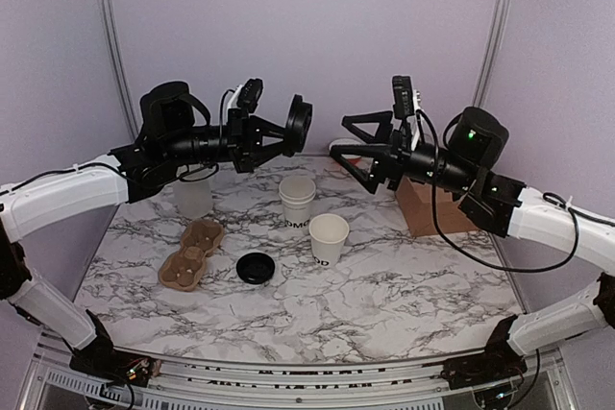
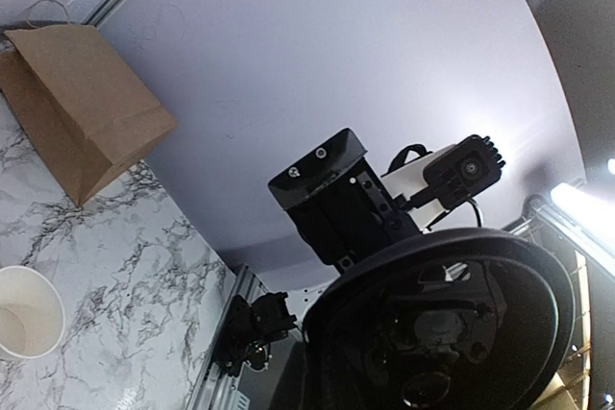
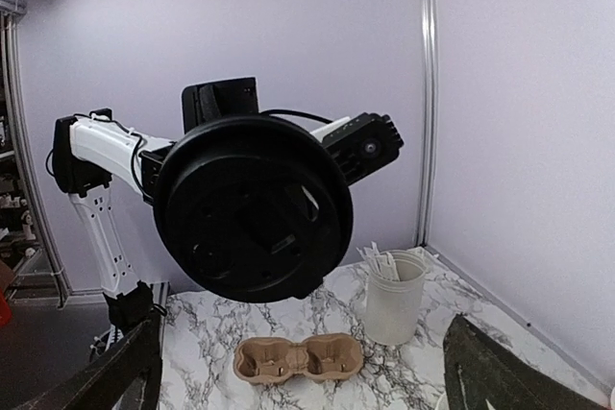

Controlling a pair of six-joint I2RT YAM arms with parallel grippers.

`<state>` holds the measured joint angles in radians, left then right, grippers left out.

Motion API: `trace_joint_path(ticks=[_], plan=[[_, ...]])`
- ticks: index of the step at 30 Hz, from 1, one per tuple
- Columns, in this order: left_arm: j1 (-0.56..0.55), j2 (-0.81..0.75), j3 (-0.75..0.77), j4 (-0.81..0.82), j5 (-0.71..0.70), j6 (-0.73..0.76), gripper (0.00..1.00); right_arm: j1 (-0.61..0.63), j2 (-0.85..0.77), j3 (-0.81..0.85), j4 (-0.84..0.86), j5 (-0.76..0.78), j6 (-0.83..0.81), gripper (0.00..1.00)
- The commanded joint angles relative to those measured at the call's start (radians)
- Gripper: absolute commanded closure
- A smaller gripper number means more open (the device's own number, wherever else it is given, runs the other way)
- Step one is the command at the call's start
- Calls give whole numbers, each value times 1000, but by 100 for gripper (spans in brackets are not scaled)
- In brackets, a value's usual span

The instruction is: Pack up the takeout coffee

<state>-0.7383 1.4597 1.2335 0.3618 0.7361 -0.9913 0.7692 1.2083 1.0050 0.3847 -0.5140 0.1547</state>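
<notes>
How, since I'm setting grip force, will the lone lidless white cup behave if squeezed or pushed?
The lone cup stands open and its inside looks white, so it is probably empty and light; a push likely slides it. It narrows toward its base, so a high push may tip it. With no lid bracing the rim, a squeeze may dent it.

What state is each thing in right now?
Single white paper cup with black lettering: upright, lidless.
Round black plastic lid: held on edge in the air.
Left hand: shut on the round black plastic lid.
Right hand: open, empty.
Second round black lid: lying flat, loose.
Stack of white paper cups: nested, upright, lidless.
Brown cardboard cup carrier: empty.
</notes>
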Motion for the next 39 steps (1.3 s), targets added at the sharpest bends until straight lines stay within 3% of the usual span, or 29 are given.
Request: trace_joint_path(ticks=[1,5,11,39], plan=[[1,15,49,122,107,-99,100,-5,7,25,102,-73,-145,1],[1,22,56,127,119,-117,100,19,59,96,62,-77,-196,1],[-4,34,49,128,107,-119,100,113,91,136,24,60,-280,1],[-22,59,39,128,104,-115,100,140,131,193,-37,114,-301,5]])
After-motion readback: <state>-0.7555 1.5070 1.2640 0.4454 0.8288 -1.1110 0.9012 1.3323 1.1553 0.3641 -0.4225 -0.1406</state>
